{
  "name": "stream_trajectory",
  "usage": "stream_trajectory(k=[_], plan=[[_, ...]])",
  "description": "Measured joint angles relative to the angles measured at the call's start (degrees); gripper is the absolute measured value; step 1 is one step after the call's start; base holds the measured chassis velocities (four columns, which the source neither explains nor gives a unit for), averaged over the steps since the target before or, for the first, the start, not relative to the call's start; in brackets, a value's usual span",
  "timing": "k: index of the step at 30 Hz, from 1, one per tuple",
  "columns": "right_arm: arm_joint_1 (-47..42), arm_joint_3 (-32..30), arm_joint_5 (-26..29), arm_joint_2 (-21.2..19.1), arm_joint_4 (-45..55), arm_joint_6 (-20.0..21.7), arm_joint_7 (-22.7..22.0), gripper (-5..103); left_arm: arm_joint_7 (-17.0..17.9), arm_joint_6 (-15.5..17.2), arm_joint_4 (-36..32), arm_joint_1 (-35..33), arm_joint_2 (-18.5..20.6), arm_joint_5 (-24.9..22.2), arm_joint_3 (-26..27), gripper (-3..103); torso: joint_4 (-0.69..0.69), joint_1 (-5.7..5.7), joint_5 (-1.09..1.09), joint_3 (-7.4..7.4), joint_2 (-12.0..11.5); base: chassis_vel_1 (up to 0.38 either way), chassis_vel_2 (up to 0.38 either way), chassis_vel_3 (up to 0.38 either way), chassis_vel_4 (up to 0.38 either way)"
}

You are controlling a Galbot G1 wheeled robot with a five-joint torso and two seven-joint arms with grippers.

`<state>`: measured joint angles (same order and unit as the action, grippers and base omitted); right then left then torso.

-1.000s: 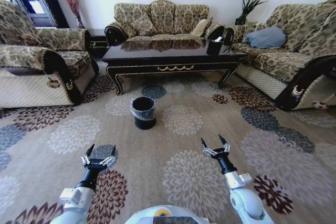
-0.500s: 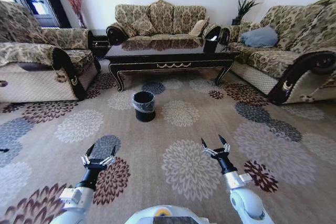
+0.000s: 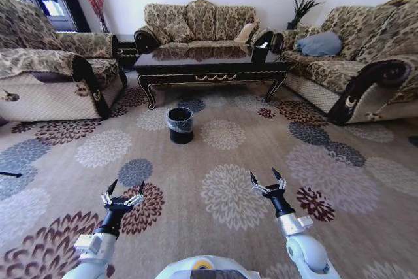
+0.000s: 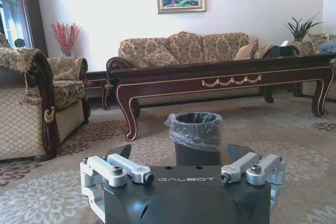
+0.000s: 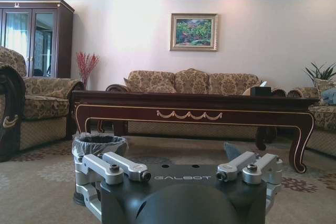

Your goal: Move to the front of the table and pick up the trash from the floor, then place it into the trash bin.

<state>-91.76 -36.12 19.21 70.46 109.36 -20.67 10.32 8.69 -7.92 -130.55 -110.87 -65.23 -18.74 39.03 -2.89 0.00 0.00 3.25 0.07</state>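
Glossy dark wood table [image 3: 212, 63], woven patterned carpet floor [image 3: 228, 161], black trash bin [image 3: 180, 126] lined with crinkly translucent plastic.

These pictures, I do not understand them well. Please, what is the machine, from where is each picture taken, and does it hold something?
It is a wheeled robot with two arms, standing in a living room. The wide picture comes from a camera on its head, looking down at the floor, a flowered carpet. At the bottom you see the left pincer and the right pincer, both open and holding nothing, hanging above the carpet. The other two pictures come from cameras on the wrists, looking forward past each pincer. Ahead stands the trash bin, black with a plastic liner, on the carpet before the table, a long dark coffee table. Sofas surround it. I can make out no trash on the carpet.
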Motion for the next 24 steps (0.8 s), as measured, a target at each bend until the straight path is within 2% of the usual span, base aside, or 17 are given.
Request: stream_trajectory(k=[24], plan=[[0.0, 0.0, 0.0, 0.0, 0.0, 0.0, 0.0, 100, 0.0, 0.0, 0.0, 0.0, 0.0, 0.0, 0.0, 100, 0.0, 0.0, -0.01, 0.0, 0.0, 0.164, -0.162, -0.165, 0.164]])
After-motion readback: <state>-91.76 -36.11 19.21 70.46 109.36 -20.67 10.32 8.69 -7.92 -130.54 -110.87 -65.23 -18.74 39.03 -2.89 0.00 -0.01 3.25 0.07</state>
